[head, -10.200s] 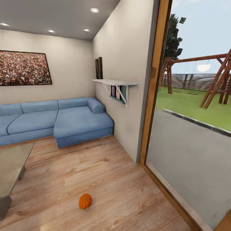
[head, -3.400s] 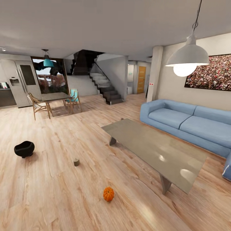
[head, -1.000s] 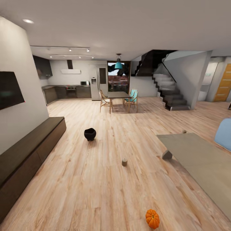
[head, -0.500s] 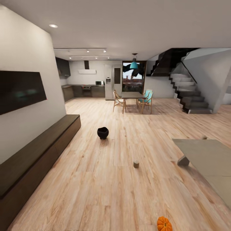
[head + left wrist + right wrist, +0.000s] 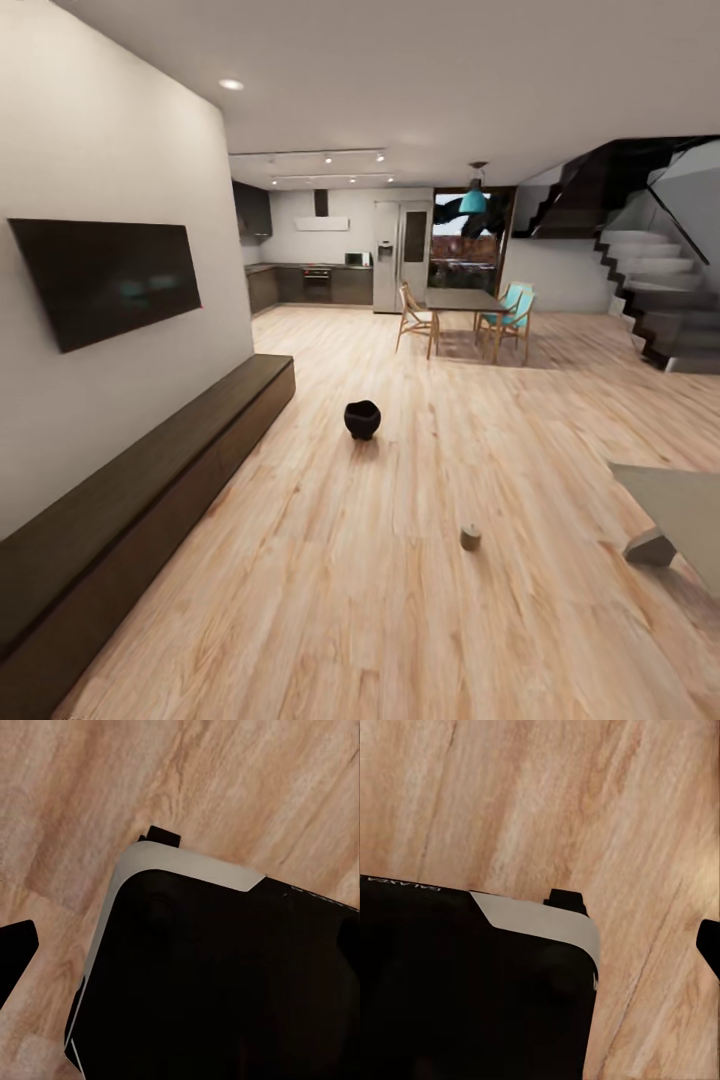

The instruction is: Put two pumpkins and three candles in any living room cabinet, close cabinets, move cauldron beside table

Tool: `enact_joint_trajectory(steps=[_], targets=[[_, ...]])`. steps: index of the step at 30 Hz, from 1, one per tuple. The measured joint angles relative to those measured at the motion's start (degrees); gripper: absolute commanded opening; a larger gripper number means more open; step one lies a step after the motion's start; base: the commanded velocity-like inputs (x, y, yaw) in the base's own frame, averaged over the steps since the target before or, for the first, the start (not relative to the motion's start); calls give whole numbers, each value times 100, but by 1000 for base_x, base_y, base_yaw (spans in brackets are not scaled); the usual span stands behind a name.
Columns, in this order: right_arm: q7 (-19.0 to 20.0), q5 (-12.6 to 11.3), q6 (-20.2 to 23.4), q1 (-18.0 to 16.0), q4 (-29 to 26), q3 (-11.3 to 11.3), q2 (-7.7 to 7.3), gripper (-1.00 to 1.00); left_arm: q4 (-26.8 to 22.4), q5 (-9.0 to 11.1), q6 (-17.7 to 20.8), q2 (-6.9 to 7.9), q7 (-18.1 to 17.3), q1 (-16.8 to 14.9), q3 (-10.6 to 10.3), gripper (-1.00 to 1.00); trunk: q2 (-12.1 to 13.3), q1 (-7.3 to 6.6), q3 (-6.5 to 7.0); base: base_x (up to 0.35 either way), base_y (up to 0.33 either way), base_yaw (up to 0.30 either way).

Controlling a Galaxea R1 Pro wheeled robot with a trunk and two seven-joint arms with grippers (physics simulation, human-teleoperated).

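Note:
The long, low dark-brown cabinet (image 5: 150,490) runs along the left wall with its fronts shut. The small black cauldron (image 5: 362,419) stands on the plank floor out in the room, well apart from the table. One squat tan candle (image 5: 470,537) sits on the floor nearer to me, left of the grey glass-topped table (image 5: 685,505), of which a corner and one leg show at the right edge. The pumpkins are out of view. A dark tip (image 5: 15,956) at the edge of the left wrist view and another (image 5: 711,945) in the right wrist view hang over bare floor.
A black TV (image 5: 110,275) hangs on the wall above the cabinet. Far back are a dining table with chairs (image 5: 462,305), a dark kitchen and stairs (image 5: 660,290). Both wrist views look down on my black, white-edged base (image 5: 225,975) (image 5: 472,982) over wood floor.
The camera has swung left: the cabinet and TV fill more of the left side, and the pumpkin has slid out at the lower right. The things themselves have not moved.

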Motion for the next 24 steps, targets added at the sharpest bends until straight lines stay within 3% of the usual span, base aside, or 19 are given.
enact_joint_trajectory(steps=[24], targets=[[0,1,0,0,2,2,-2,100,0,0,0,0,0,0,0,100,0,1,0,266,162,292]])
